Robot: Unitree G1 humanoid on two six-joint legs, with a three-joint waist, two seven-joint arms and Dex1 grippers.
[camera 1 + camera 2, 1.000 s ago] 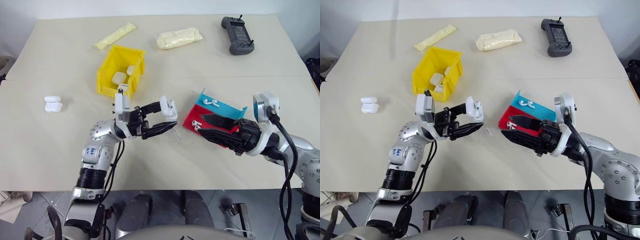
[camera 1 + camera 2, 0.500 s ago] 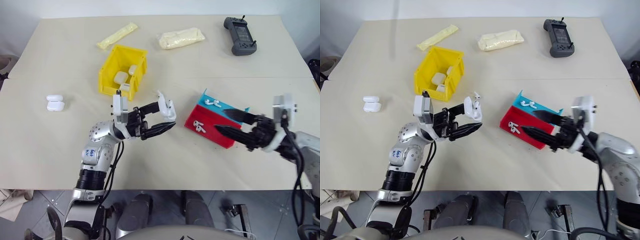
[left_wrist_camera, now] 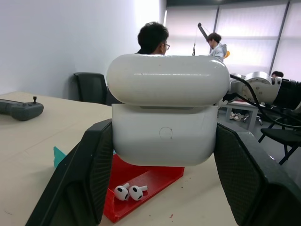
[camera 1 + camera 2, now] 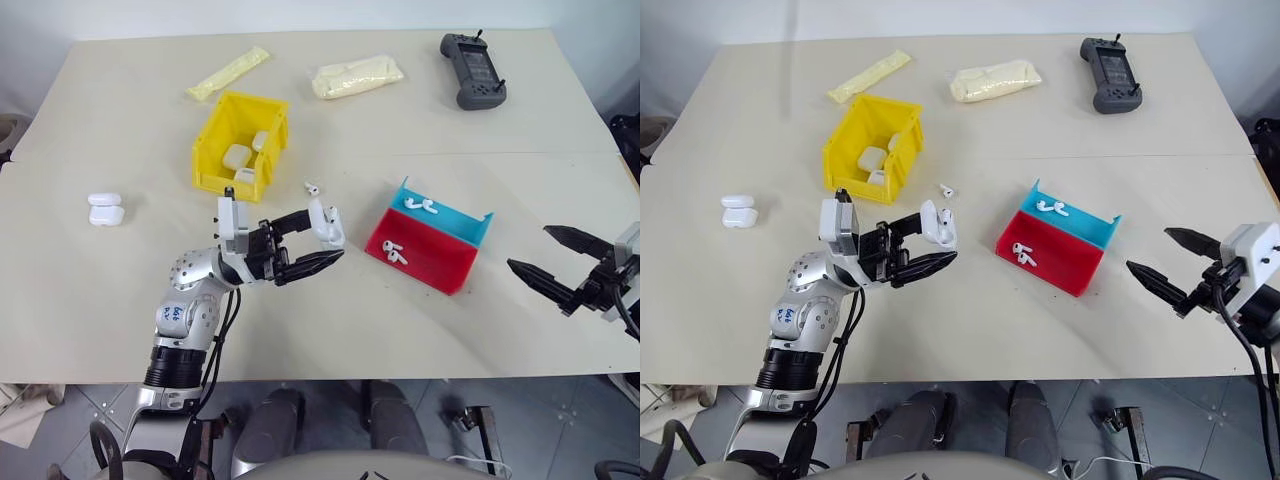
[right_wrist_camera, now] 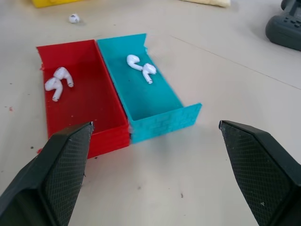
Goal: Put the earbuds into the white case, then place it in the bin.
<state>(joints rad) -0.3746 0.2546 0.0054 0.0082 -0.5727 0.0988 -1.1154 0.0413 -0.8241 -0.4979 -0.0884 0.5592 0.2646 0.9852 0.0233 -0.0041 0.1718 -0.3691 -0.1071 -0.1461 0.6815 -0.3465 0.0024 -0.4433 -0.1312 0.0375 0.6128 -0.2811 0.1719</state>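
1. The right gripper is now seen withdrawn from the red and blue tray to the frame's right edge, jaws spread and empty.
2. A loose earbud now lies on the table at centre, beside the yellow bin; judged dropped, insertion unfinished.
3. The glossy, rounded white case, lid ajar, is clamped by the left gripper left of centre.
4. Two earbud pairs remain in the tray.

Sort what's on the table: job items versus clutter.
Job: white case in left gripper; earbuds in red half and blue half of tray; loose earbud; yellow bin.
Clutter: two pouches, controller, spare cases.
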